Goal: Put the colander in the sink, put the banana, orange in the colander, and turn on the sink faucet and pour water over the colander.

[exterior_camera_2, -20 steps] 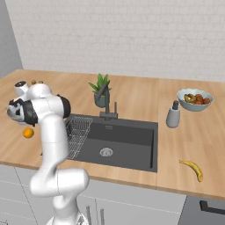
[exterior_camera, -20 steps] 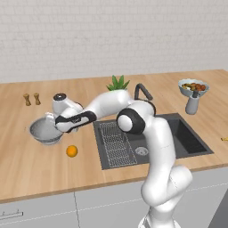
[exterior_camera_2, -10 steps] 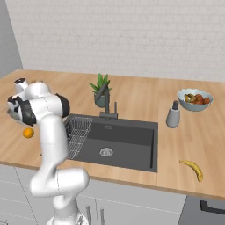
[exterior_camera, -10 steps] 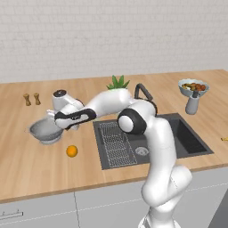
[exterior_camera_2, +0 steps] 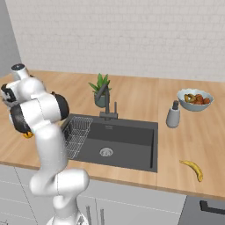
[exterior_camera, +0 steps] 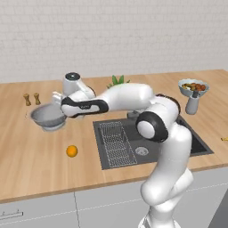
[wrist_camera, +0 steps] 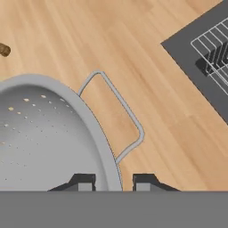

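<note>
The tool (wrist_camera: 114, 181) is closed on the rim of the colander (wrist_camera: 49, 133): in the hand view one dark finger tip stands inside the wall and the other outside it, just below the wire side handle. The colander (exterior_camera: 48, 116) is held just above the wooden worktop (exterior_camera: 35, 151), to the left of the sink (exterior_camera: 147, 138), and it looks a little tilted. The orange (exterior_camera: 71, 151) lies on the worktop in front of the colander, apart from it. The banana (exterior_camera_2: 193, 168) lies on the worktop right of the sink (exterior_camera_2: 118, 140), near the front edge. The sink faucet (exterior_camera_2: 107, 103) stands behind the basin
</note>
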